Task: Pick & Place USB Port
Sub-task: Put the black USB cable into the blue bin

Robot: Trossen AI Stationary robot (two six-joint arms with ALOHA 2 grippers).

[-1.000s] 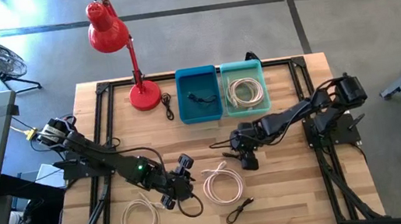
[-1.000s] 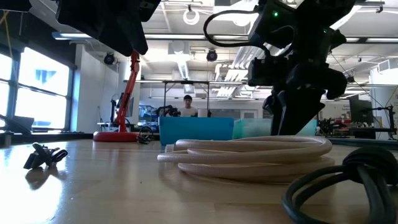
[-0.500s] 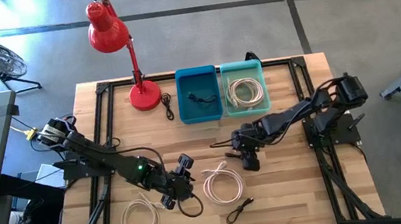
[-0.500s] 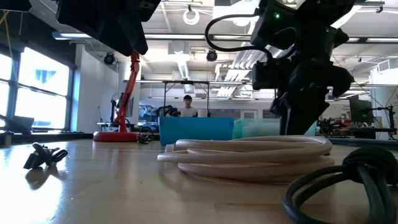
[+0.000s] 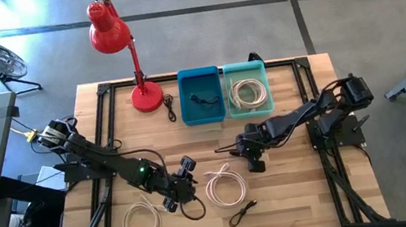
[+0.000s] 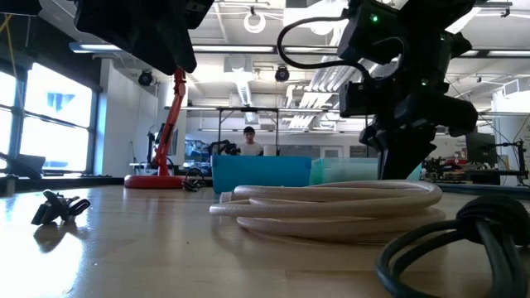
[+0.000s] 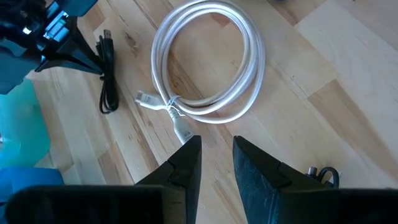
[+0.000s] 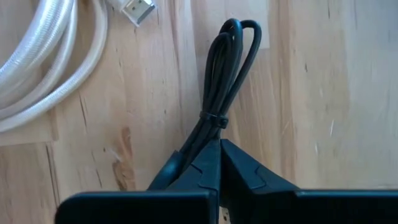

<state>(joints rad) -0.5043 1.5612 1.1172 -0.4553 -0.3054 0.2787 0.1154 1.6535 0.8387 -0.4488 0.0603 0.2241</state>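
Note:
A black USB cable (image 8: 227, 68), bundled with a tie, lies on the wood near the table's middle (image 5: 229, 149). My right gripper (image 8: 219, 144) is shut beside its near end (image 5: 250, 154). A white coiled cable (image 5: 225, 186) lies between the two arms, its plug (image 8: 138, 9) close to the black bundle. My left gripper (image 7: 216, 146) stands open over bare wood just left of that coil (image 5: 183, 181), with nothing between its fingers. The blue bin (image 5: 201, 95) holds a small black cable, and the teal bin (image 5: 247, 89) holds a white coil. My right gripper is beside the black bundle at its end (image 8: 210, 138), just below the tie, with nothing between the two shut fingers. The fingers come down slanting from the table's right and lie along the bundle. The bundle's looped end (image 8: 239, 31) rests on the table.
A second white coil (image 5: 140, 222) and a loose black cable (image 5: 242, 213) lie near the front edge. Another black loop (image 5: 193, 207) lies beside my left gripper. A red desk lamp (image 5: 126, 49) stands at the far left. A person shows in the room beyond (image 6: 249, 141).
My right gripper has shut beside the end of the black bundle and shifted a little toward the table's right. The bundle stays on the wood.

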